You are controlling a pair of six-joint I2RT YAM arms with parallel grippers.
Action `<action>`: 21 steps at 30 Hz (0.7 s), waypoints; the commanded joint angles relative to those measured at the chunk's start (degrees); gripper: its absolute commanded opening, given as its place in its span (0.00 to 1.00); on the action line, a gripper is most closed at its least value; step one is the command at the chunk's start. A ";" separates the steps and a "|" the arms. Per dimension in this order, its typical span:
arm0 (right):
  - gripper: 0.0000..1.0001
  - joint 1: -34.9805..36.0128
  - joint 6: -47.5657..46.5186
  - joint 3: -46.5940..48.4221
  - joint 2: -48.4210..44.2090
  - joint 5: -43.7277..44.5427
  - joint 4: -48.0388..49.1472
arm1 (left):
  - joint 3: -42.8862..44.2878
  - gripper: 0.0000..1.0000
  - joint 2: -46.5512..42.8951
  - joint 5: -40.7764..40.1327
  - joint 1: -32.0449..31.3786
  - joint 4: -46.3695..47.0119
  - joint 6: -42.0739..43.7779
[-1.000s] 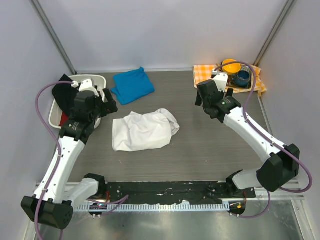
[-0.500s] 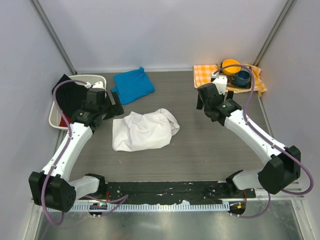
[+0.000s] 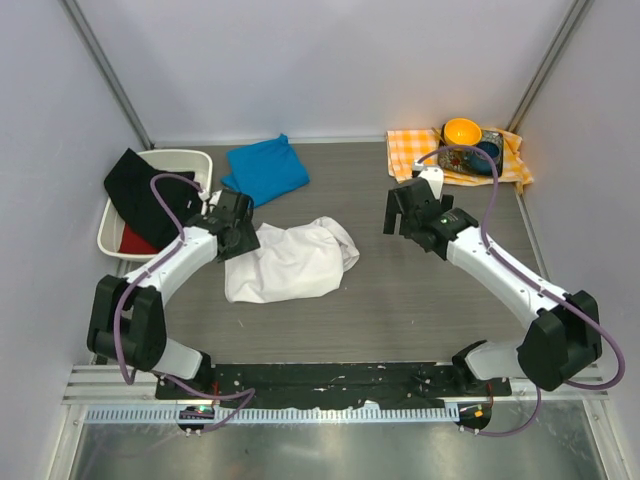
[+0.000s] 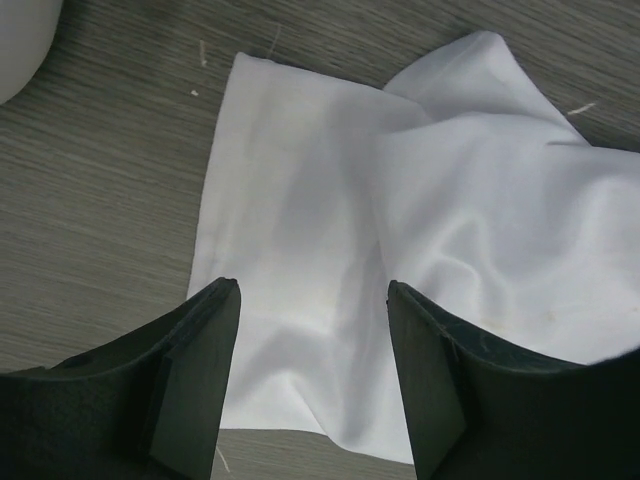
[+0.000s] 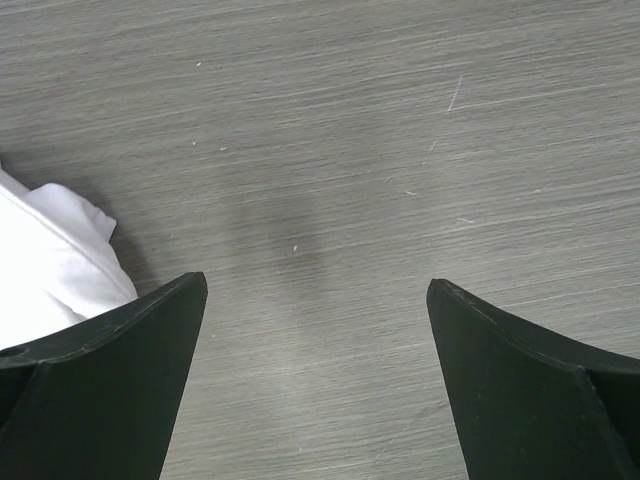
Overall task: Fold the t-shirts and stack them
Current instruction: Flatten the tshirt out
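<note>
- Already folded, the blue t-shirt [image 3: 265, 170] lies far back.
- White t-shirt [image 3: 290, 262] sits crumpled on the tabletop [image 3: 400, 310], unstacked.
- Left end effector [image 4: 313, 290], jaws apart, hovers over its edge, empty; right end effector [image 5: 317, 285] wide, empty.

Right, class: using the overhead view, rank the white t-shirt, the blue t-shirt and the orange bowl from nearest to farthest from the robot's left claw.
1. White t-shirt: mid-table, its edge right at the tips of the left claw.
2. Blue t-shirt: folded, just beyond the claw, toward the back wall.
3. Orange bowl: far back right corner, on the checked cloth.
</note>
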 commanded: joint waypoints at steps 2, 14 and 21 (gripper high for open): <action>0.98 0.12 0.89 -1.17 -4.04 -4.29 3.98 | 1.25 0.63 3.27 -8.52 0.26 1.31 -7.06; 0.98 1.78 0.89 -1.97 -4.04 -8.16 5.04 | 6.26 0.64 16.54 -13.89 1.75 1.92 -9.53; 0.98 2.40 0.63 -2.23 -3.95 -7.90 4.95 | 6.61 0.44 20.85 -13.01 3.51 3.59 -9.71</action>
